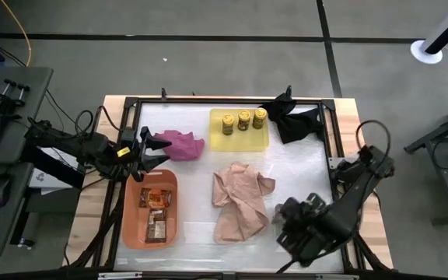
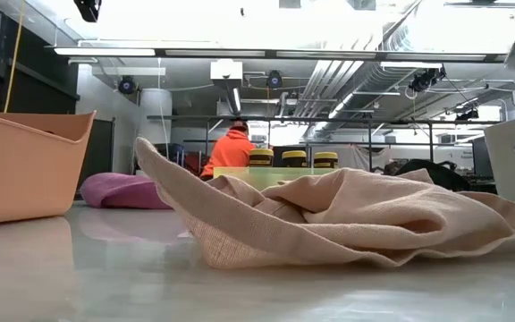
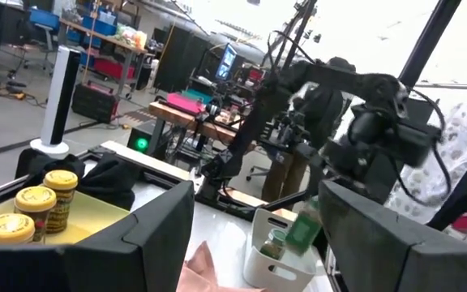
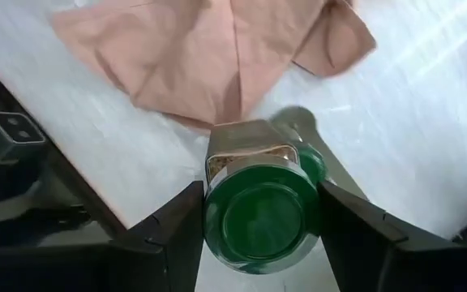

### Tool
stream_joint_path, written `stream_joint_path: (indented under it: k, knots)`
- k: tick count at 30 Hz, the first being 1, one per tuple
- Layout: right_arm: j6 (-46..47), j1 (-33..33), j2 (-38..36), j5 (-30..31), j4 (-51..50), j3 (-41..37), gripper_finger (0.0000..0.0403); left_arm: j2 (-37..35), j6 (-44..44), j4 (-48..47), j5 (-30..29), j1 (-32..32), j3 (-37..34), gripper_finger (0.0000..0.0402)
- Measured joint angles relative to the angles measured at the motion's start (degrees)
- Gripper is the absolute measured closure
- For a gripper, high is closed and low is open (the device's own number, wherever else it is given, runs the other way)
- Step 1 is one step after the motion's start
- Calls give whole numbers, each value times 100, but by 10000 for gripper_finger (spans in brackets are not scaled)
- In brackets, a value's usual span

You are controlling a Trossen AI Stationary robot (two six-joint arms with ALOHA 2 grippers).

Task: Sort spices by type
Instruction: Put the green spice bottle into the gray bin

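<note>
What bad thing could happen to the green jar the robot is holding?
The right gripper pinches the green-lidded jar near its lid, so it might slip and drop. There looks to be another green-lidded jar in the white bin already, so the two could bump. The tan cloth lies close by and the arm could snag it.

Two dark, jointed robot arms with looping black cables, a yellow label beside the left end effector (image 1: 148, 153).
</note>
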Motion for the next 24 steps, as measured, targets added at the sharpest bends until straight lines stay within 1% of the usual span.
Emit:
stream_joint_path:
  k: [2, 3, 5, 9, 11, 13, 17, 19, 24]
  knots:
    - [93, 24, -309, -107, 11, -200, 203, 1, -12, -2, 0, 0, 0, 151]
    - [49, 48, -436, -282, 20, -282, 203, 1, -12, 0, 0, 0, 0, 151]
    - [-198, 103, -619, -798, 91, -418, 203, -1, -12, 0, -2, 0, 0, 151]
    - [-671, 246, -801, -2174, 136, -711, 203, -1, -12, 0, -26, 0, 0, 151]
    - [-783, 315, -822, -2519, 66, -941, 203, 1, -12, 0, -37, 0, 0, 151]
    - [-767, 321, -812, -2540, 70, -1255, 203, 1, -14, 2, -38, 0, 0, 151]
    - [-804, 166, -809, -2136, 371, -1786, 203, 1, -72, 16, -42, 0, 0, 151]
    - [-972, 69, -809, -1998, 692, -2002, 203, 0, -74, 54, -42, 0, 0, 151]
    - [-1490, -110, -809, -1922, 1390, -2402, 203, 1, -102, 58, -46, 2, 0, 151]
